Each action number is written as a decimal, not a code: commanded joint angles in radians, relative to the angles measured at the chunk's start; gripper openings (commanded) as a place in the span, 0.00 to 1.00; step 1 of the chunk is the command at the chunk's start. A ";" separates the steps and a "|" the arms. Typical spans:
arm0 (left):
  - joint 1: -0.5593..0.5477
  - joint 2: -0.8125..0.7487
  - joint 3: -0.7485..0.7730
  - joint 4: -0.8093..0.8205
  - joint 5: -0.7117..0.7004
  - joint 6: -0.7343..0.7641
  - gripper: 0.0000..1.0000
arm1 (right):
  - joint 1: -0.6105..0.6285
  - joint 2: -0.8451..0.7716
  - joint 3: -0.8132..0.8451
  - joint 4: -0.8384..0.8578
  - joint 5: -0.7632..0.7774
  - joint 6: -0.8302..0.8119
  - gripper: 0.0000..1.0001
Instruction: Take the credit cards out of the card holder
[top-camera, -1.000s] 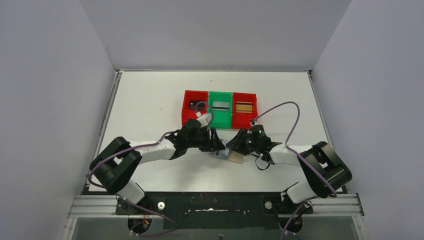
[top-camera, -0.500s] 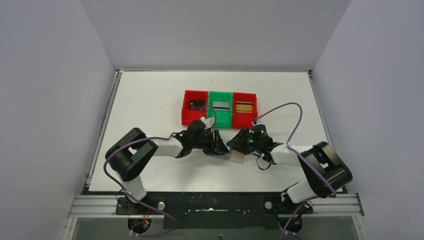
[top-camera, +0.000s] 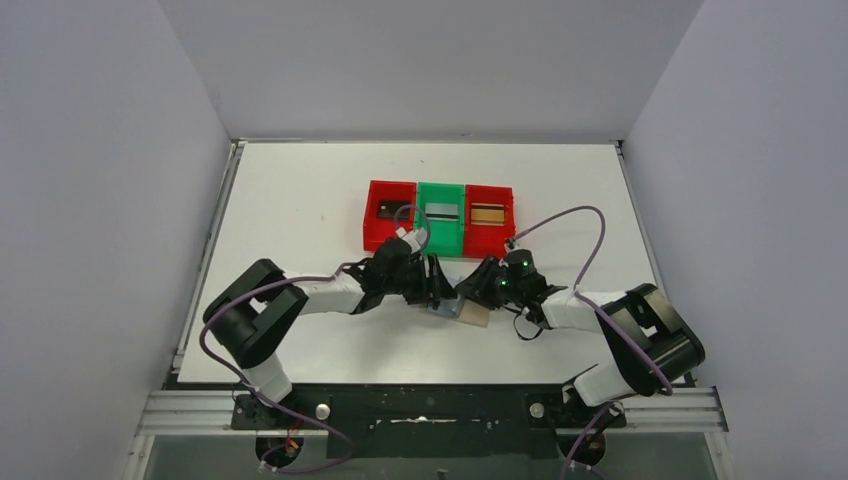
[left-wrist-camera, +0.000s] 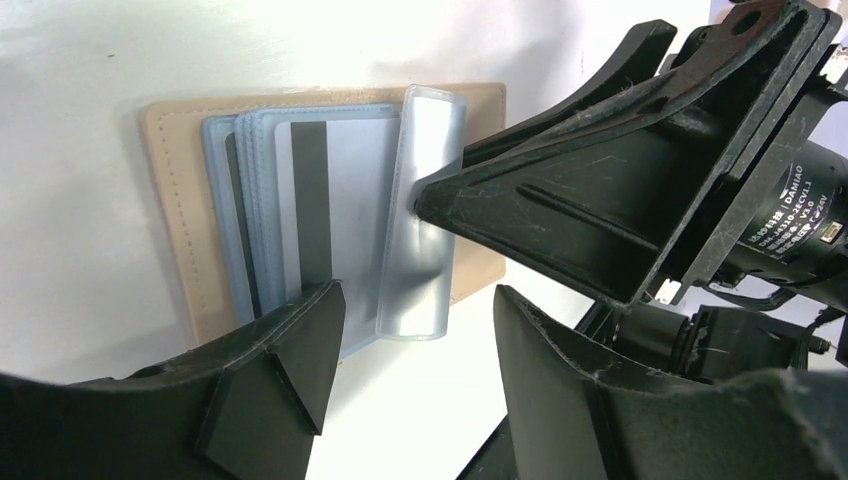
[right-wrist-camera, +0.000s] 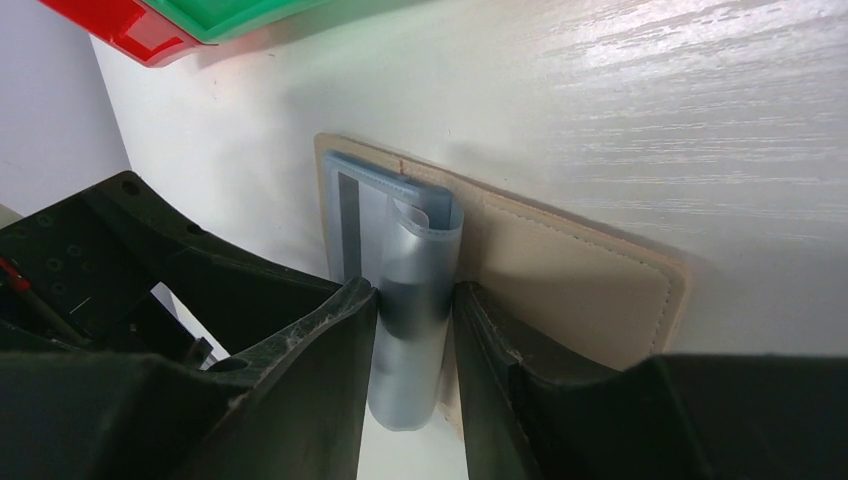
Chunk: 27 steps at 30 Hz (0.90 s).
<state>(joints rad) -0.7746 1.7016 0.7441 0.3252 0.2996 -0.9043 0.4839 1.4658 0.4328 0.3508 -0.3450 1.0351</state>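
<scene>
From the near edge of the desk (top-camera: 290, 190) the two arms reach in and meet low over the card holder (left-wrist-camera: 172, 200). It lies opened flat on the white top, a little short of the row of bins, with its light blue sleeves (left-wrist-camera: 222, 190) stacked on the beige-tan leaf. The left fingers (left-wrist-camera: 285, 370) stand well apart and grip nothing. One tip lies over the near edge of the sleeves, and the other is off to the side of the curled sleeve (left-wrist-camera: 420, 230). That sleeve is clear, and it has been lifted off the stack and bowed into a loop. The right fingers (right-wrist-camera: 310, 370) are pressed together on it from both sides, and the loop bulges out past their tips. Under the lifted sleeve a striped card (left-wrist-camera: 345, 190), silver-grey with a dark band along it, sits inside the holder. Only part of it can be seen through the plastic. In the top view the wrists cover most of the holder, leaving a tan corner and a bluish patch showing between them. Beyond, three bins stand touching in a line. The left red bin (top-camera: 374, 228) holds a dark card (top-camera: 390, 209). The green bin (top-camera: 441, 238) holds a silver-grey card (top-camera: 441, 211). The right red bin (top-camera: 489, 238) holds a gold-brown card (top-camera: 488, 213).
</scene>
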 joint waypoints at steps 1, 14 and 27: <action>0.002 0.041 0.061 0.003 0.048 0.037 0.55 | -0.011 -0.035 -0.005 0.034 0.023 0.005 0.35; 0.007 0.088 0.013 0.230 0.266 -0.038 0.41 | -0.021 -0.056 0.006 0.043 -0.010 0.003 0.51; -0.004 0.169 0.088 0.309 0.348 -0.049 0.41 | -0.027 -0.279 0.127 -0.431 0.315 -0.064 0.57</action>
<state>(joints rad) -0.7719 1.8454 0.7616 0.5488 0.5907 -0.9627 0.4644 1.2736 0.5117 0.0650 -0.1871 1.0058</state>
